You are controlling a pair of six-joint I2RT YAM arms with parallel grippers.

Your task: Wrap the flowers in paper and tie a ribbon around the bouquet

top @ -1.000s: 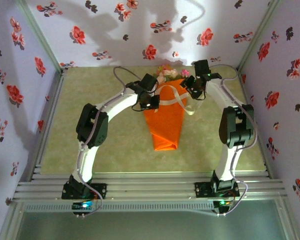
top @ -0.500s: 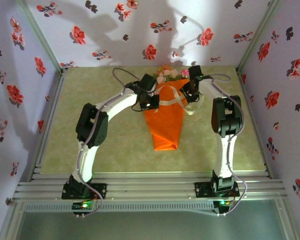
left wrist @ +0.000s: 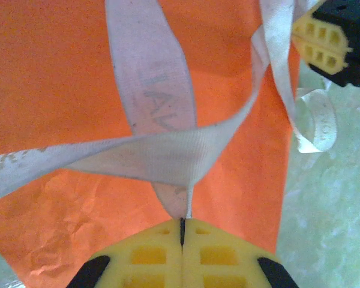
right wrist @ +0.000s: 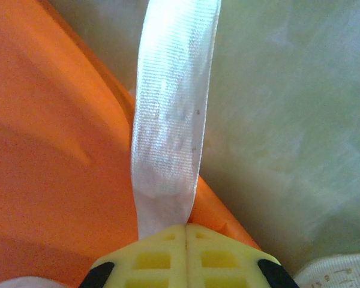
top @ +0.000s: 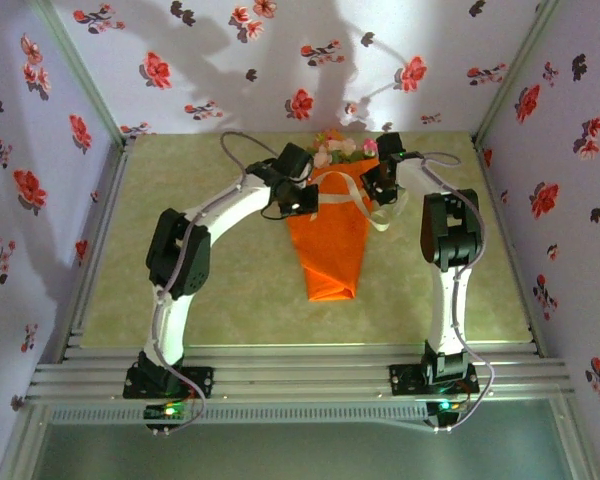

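The bouquet point(top: 330, 245) lies on the table as an orange paper point(left wrist: 54, 72) cone, point toward the arms, with the flowers point(top: 332, 148) at its far wide end. The cream ribbon point(left wrist: 162, 153) crosses itself over the cone. At the cone's left upper edge, my left gripper point(top: 298, 197) point(left wrist: 183, 223) is shut on one ribbon strand. My right gripper point(top: 380, 182) point(right wrist: 185, 228) is at the cone's right upper edge, shut on the other ribbon point(right wrist: 171, 120) strand. In the left wrist view a yellow finger of the right gripper point(left wrist: 321, 39) shows beside the ribbon.
A loose ribbon tail point(top: 382, 220) curls on the green table point(top: 200, 270) right of the cone. Flowered walls point(top: 40, 200) close in the left, right and back. The aluminium rail point(top: 300, 375) with the arm bases runs along the near edge.
My right arm swung in toward the cone's right edge and its jaws closed on the ribbon strand. The left gripper stayed shut on its strand and shifted slightly up.
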